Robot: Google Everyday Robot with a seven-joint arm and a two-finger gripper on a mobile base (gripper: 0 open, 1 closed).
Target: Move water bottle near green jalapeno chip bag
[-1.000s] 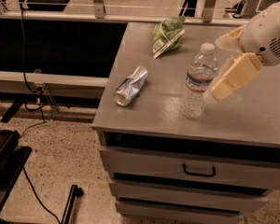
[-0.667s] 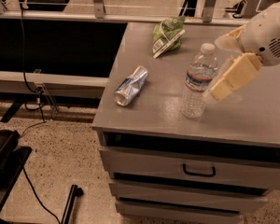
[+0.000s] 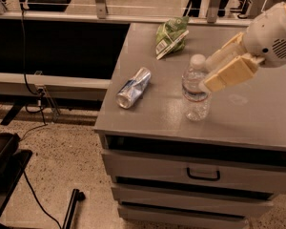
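The water bottle (image 3: 196, 92), clear with a white cap and a label band, stands upright near the front middle of the grey cabinet top (image 3: 257, 113). The green jalapeno chip bag (image 3: 170, 35) lies wrinkled at the back of the top, behind and a little left of the bottle. My gripper (image 3: 206, 75) reaches in from the right at the height of the bottle's shoulder. It is half open and closing, with its cream fingertips (image 3: 214, 82) right at the bottle's right side. The bottle rests on the top.
A dented silver-blue can (image 3: 133, 87) lies on its side left of the bottle, near the top's left edge. Drawers with a handle (image 3: 203, 174) are below the front edge. Cables (image 3: 31, 87) and dark equipment (image 3: 2, 168) are on the floor at left.
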